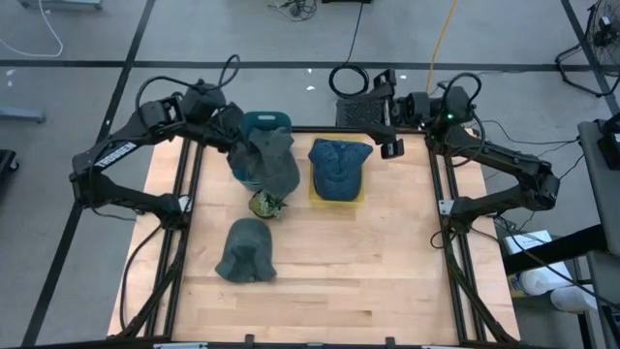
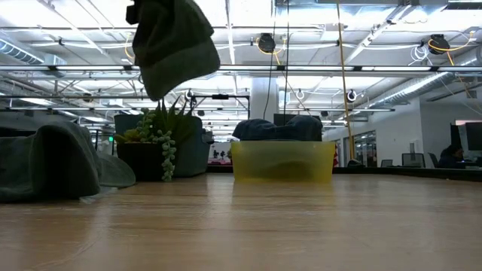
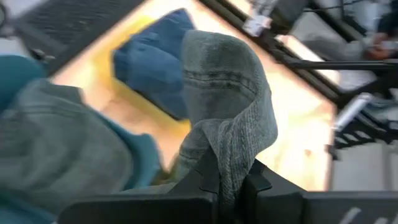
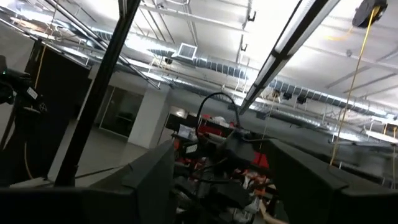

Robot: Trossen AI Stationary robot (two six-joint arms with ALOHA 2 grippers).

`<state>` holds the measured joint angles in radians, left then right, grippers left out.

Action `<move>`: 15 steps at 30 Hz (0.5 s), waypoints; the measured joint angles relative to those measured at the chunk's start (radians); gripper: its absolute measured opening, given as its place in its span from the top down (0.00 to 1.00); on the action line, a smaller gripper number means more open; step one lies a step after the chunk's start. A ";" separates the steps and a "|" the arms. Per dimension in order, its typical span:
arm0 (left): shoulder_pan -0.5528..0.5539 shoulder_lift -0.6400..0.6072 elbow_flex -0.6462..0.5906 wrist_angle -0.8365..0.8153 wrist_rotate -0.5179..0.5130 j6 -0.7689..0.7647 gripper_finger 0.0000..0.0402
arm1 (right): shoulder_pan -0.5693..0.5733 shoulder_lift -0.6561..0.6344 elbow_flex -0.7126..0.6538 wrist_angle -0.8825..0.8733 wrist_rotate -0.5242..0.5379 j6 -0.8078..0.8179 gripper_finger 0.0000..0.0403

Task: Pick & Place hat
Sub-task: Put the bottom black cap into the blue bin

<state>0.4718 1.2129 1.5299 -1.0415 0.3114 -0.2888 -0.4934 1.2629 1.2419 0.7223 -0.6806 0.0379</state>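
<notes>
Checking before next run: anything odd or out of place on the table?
Nothing stands out. Left hand holds a grey-green hat aloft over the teal bin; blue hat sits squarely in the yellow bin; plant upright.

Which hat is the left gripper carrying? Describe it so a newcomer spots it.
Start at the yellow bin at the table's far middle, holding a blue cap. Left of it, a grey-green hat dangles from the left gripper, above the teal bin. It alone is airborne.

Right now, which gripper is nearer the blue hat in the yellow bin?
Right. The right gripper waits open just past the bin's far right corner, close to the blue hat. The left gripper, shut on the grey-green hat, is farther off on the opposite side.
</notes>
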 joint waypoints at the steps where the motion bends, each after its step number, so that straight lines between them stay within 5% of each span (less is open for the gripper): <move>1: 0.008 0.004 0.000 -0.002 -0.019 0.012 0.97 | 0.000 0.000 0.000 -0.010 0.000 0.000 0.40; 15: 0.106 0.028 0.000 -0.026 -0.217 0.330 0.97 | 0.000 0.000 0.000 -0.036 -0.001 -0.013 0.40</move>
<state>0.5775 1.2409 1.5299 -1.0675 0.0947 0.0411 -0.4934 1.2629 1.2419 0.6865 -0.6811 0.0246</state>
